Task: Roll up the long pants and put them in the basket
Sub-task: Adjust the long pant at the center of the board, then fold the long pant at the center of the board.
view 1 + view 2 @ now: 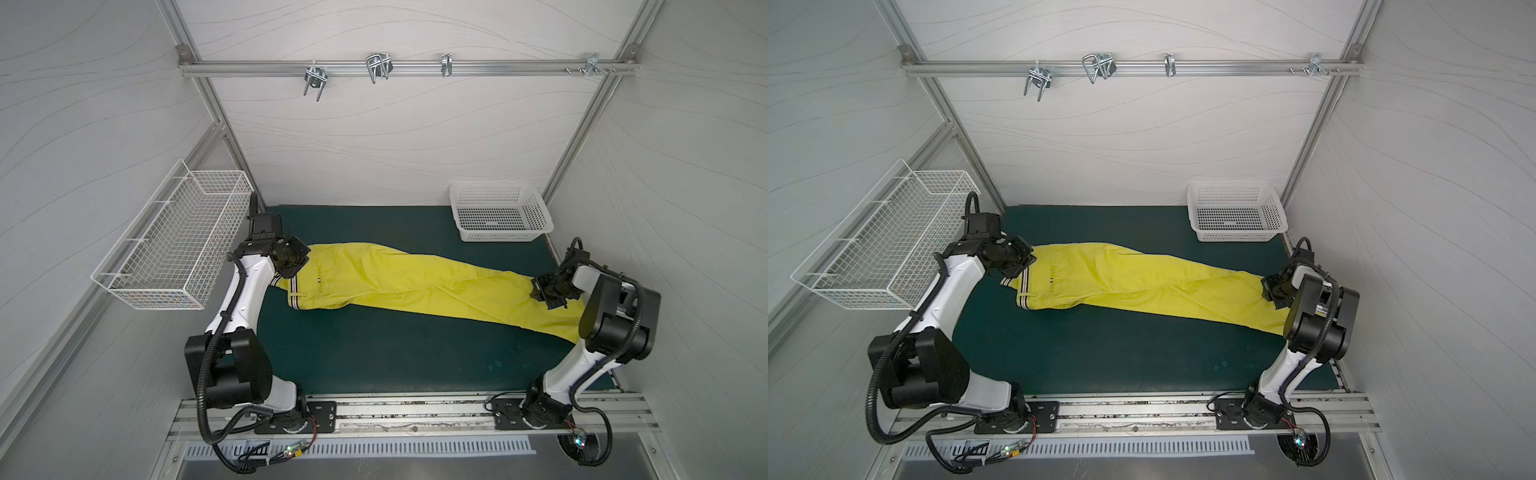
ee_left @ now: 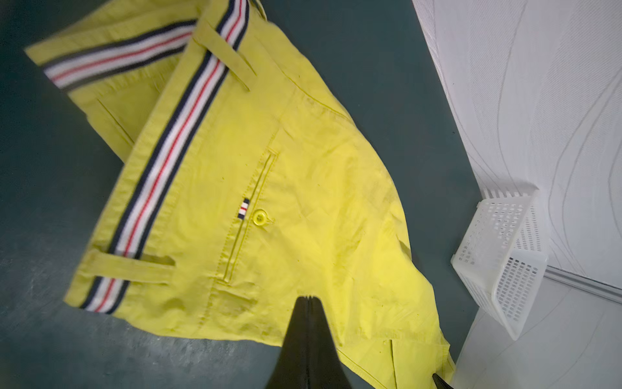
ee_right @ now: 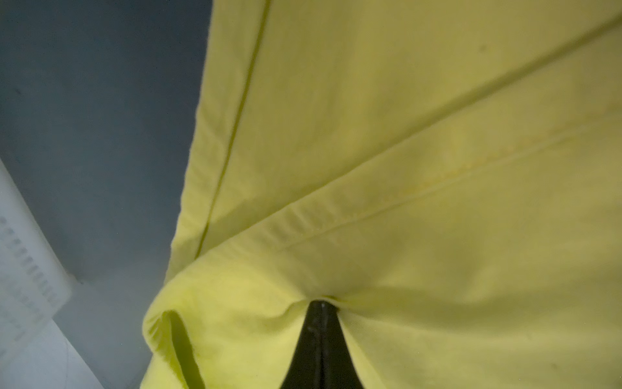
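- Yellow-green cloth, one garment only: the long pants (image 1: 407,282) lie flat across the dark green tabletop (image 1: 374,357). The striped waistband (image 2: 168,148) points toward 9 o'clock and both legs run out to 3 o'clock, one lapped over the other.
- My left tool (image 2: 309,299) is pressed shut above the seat near the back pocket, at the 9 o'clock end. I see no cloth between its tips and it does not touch the pants.
- My right tool (image 3: 321,304) is closed at the 3 o'clock end. Cloth puckers around its tip beside the open hem (image 3: 178,336), so I judge it grips the leg there.
- One tool at each end makes sense to me: drawn out lengthwise, the pants should roll straight from one end.
- Counted: two tools and two legs, plus two belt loops (image 2: 131,269) and one button (image 2: 260,216) in the left wrist view.
- Two baskets: a wire basket (image 1: 166,257) at 10 o'clock and a plastic basket (image 1: 503,237) at 1 o'clock.
- Four hooks (image 1: 377,66) hang on the rail at 12 o'clock.
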Available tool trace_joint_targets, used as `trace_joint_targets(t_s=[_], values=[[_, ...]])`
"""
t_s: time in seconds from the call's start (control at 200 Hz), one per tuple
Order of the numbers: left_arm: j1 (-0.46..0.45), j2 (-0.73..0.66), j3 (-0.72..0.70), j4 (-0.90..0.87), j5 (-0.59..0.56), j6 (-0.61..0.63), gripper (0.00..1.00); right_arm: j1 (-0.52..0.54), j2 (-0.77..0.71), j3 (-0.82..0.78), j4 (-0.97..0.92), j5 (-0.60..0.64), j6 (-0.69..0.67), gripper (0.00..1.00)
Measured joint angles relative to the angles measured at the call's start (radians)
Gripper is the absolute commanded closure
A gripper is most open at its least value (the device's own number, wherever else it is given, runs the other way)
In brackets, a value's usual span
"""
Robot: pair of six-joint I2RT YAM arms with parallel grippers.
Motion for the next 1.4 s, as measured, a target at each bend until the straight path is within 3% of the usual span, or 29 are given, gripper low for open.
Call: trace_joint_targets(t_s=[0.155,0.25,0.285,0.4,0.595,0.72,0.865,1.03,1.09,1.401], values=[[0.001,0.001,-0.023,-0.007,0.017,0.01,1.0,-0.012,0.106,0.151,0.017,0.049,-0.047,1.0],[0.001,0.005,-0.049,-0.018,0.023,0.016,1.0,0.009,0.096,0.173,0.042,0.106,-0.1,1.0],[0.001,0.006,-0.06,-0.023,0.023,0.018,1.0,0.019,0.079,0.17,0.048,0.128,-0.122,0.9],[0.001,0.005,-0.089,-0.043,0.023,0.03,1.0,0.106,-0.027,0.143,0.066,0.185,-0.208,0.73],[-0.034,-0.043,-0.1,-0.132,-0.04,0.082,0.87,0.334,-0.242,0.095,0.114,0.198,-0.357,0.58],[-0.067,-0.132,-0.112,-0.193,-0.105,0.111,0.75,0.449,-0.347,0.043,0.145,0.136,-0.396,0.57],[-0.067,-0.191,-0.18,-0.215,-0.167,0.108,0.74,0.463,-0.405,-0.046,0.195,0.026,-0.369,0.57],[-0.066,-0.142,-0.257,-0.182,-0.174,0.1,0.72,0.464,-0.414,-0.088,0.197,-0.056,-0.356,0.59],[-0.065,-0.13,-0.274,-0.162,-0.175,0.091,0.66,0.464,-0.425,-0.089,0.197,-0.076,-0.357,0.59],[-0.053,-0.023,-0.254,-0.063,-0.224,0.07,0.63,0.464,-0.495,-0.102,0.231,-0.159,-0.338,0.59]])
